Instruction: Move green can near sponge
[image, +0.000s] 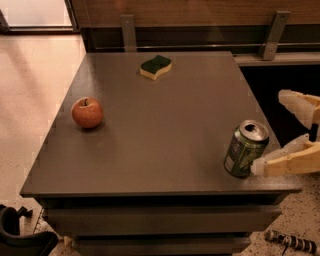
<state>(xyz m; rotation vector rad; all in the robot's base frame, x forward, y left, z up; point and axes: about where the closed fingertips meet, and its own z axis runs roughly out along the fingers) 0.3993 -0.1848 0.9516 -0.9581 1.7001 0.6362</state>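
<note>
The green can (245, 150) stands near the table's front right corner, upright, its silver top open. The sponge (155, 66) lies flat at the far middle of the table, dark green side up, far from the can. My gripper (267, 131) reaches in from the right edge, open and holding nothing. Its lower pale finger (285, 161) has its tip at the can's right side. Its upper finger (300, 106) is off the table's right edge, apart from the can.
A red apple (87, 112) sits at the table's left side. The dark grey table (165, 125) has a wood-and-metal rail behind it and a dark gap to the right. Black equipment (20, 235) is on the floor at front left.
</note>
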